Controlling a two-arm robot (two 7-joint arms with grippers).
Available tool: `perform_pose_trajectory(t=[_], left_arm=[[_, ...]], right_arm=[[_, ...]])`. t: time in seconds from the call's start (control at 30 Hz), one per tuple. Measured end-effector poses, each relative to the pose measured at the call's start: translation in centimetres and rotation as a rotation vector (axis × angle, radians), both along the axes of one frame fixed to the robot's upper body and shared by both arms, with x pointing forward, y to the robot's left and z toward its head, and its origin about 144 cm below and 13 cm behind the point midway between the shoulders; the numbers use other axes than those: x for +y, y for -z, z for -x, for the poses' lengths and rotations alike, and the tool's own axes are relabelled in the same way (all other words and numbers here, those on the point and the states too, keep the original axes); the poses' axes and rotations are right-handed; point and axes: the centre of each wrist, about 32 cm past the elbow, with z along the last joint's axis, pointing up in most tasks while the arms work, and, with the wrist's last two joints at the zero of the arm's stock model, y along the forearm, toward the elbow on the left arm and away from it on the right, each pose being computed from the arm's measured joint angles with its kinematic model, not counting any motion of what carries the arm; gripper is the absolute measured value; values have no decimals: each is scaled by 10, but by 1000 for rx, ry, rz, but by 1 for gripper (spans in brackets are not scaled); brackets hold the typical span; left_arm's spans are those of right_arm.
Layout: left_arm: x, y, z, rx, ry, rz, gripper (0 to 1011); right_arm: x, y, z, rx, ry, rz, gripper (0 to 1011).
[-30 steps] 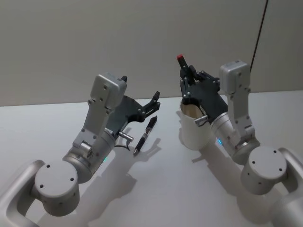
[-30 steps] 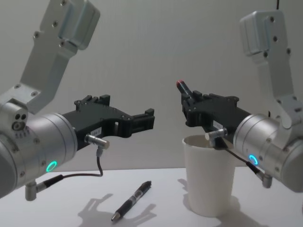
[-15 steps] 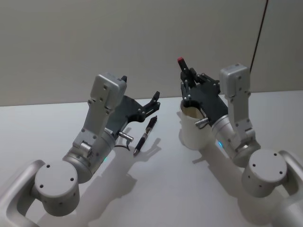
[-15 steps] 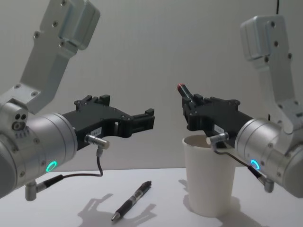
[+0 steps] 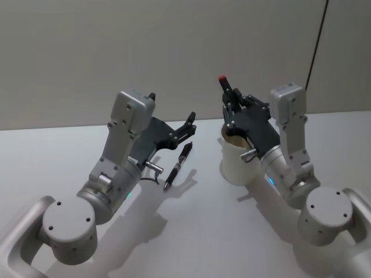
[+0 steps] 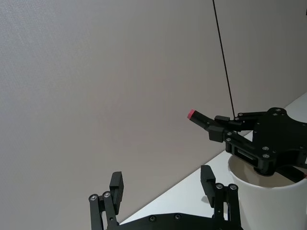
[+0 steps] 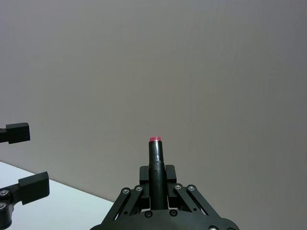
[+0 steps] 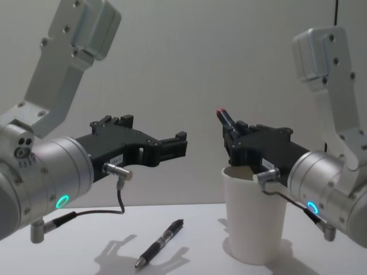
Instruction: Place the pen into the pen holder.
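Insertion step: pen [image 8: 223, 117] is pinched by right gripper [image 8: 232, 133] above pen holder [image 8: 255, 223]. Left gripper [image 8: 179, 144] is parked alongside, jaws spread. Lowering, then release, is called for.

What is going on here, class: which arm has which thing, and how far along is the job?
The right gripper is shut on a black pen with a red end and holds it tilted just over the mouth of the white paper cup, the pen holder. The pen's lower end is hidden behind the gripper, so whether it has entered the cup cannot be told. The left gripper hangs open in the air, holding nothing, higher than a second black pen that lies on the white table.
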Motion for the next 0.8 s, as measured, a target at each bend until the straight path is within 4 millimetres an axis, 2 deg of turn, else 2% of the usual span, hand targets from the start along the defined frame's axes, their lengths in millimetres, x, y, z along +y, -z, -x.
perform_pose_trajectory(t=[0.8], left_arm=[[0, 0, 0, 0, 0, 0, 1001]], right_arm=[[-2, 3, 2, 12, 1, 11, 178]])
